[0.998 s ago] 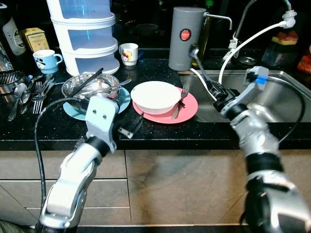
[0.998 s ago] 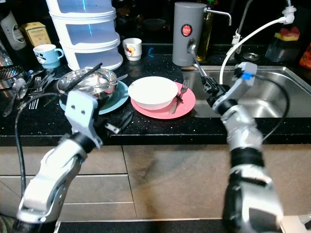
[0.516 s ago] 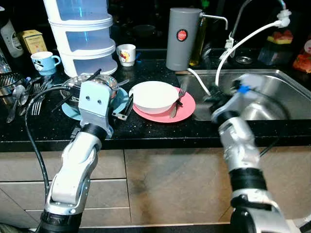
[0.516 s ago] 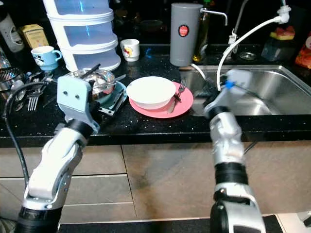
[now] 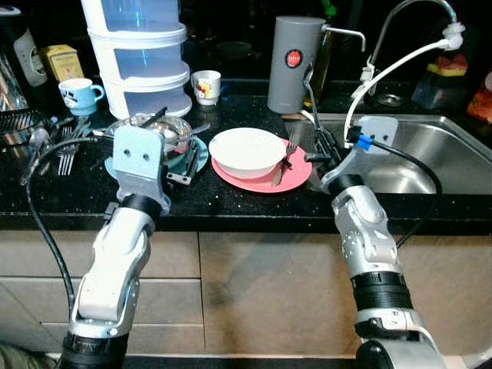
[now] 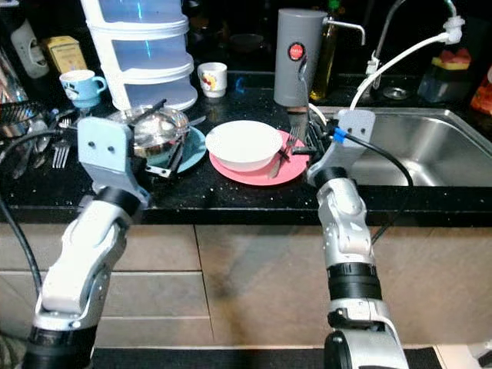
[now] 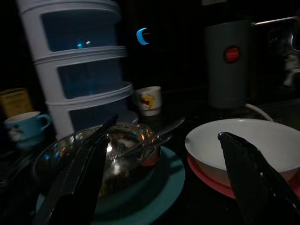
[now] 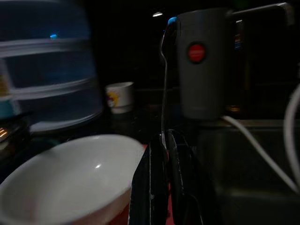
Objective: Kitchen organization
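Observation:
My right gripper (image 5: 317,151) is shut on the handle of a metal spoon (image 5: 308,84) that stands upright. It hovers at the right rim of the pink plate (image 5: 298,175), between the plate and the sink. On the plate sit a white bowl (image 5: 247,150) and a fork (image 5: 290,151). My left gripper (image 5: 178,158) is open and well above the teal plate (image 5: 197,157), next to the steel bowl (image 5: 159,132), which holds utensils. In the left wrist view its fingers (image 7: 251,180) spread wide, and the steel bowl (image 7: 110,157) and white bowl (image 7: 243,145) lie ahead. In the right wrist view my gripper (image 8: 161,157) pinches the thin spoon handle (image 8: 164,93).
A stacked white container (image 5: 138,54), a blue mug (image 5: 77,94) and a white mug (image 5: 204,84) stand at the back. The grey canister (image 5: 292,61) is behind the pink plate. The steel sink (image 5: 430,154) with faucet and white hose lies right. Loose cutlery (image 5: 65,146) lies far left.
My right gripper carried the spoon left from over the sink edge to the pink plate's rim. My left gripper rose from the counter's front edge to the teal plate. The camera shifted slightly.

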`<state>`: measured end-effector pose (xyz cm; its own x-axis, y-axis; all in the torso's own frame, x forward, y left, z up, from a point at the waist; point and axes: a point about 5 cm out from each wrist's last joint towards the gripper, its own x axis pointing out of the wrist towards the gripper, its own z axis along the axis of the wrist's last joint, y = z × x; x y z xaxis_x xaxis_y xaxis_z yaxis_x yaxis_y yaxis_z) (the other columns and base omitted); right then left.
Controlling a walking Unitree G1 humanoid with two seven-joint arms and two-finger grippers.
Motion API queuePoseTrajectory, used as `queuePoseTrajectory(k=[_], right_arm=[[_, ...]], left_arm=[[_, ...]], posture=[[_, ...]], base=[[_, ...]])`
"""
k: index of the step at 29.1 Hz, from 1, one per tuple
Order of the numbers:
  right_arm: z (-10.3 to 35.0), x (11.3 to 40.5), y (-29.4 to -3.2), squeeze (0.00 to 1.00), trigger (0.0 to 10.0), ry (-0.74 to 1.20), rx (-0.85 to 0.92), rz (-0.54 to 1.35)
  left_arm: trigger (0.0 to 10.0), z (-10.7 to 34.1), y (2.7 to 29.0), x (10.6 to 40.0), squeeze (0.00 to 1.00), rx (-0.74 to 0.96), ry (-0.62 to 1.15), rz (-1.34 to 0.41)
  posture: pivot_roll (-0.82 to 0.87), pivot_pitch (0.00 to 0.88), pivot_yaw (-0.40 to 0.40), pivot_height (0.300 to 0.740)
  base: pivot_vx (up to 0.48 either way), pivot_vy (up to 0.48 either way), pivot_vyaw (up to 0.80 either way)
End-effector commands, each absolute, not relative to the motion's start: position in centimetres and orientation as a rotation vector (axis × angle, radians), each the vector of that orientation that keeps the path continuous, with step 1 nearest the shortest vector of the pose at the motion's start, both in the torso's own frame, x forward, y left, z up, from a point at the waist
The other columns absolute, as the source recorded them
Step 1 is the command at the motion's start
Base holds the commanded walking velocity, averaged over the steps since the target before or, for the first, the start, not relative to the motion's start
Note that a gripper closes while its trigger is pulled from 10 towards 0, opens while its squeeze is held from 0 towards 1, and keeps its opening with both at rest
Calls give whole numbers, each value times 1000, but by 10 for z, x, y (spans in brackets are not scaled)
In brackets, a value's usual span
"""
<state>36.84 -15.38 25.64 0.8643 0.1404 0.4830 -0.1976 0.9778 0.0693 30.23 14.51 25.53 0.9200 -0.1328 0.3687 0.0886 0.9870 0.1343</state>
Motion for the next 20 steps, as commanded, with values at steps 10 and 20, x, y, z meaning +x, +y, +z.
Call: queuePoseTrajectory(k=[10,20], right_arm=[[259,366,-155,0,10000,-500,99,175],[260,366,-155,0,10000,-500,95,179]], left_arm=[[10000,254,145,303,0,100,-380,-108],[10000,254,145,303,0,92,-382,-111]], posture=[[99,26,12,740],[94,16,11,740]], base=[[0,-480,0],[0,-451,0]])
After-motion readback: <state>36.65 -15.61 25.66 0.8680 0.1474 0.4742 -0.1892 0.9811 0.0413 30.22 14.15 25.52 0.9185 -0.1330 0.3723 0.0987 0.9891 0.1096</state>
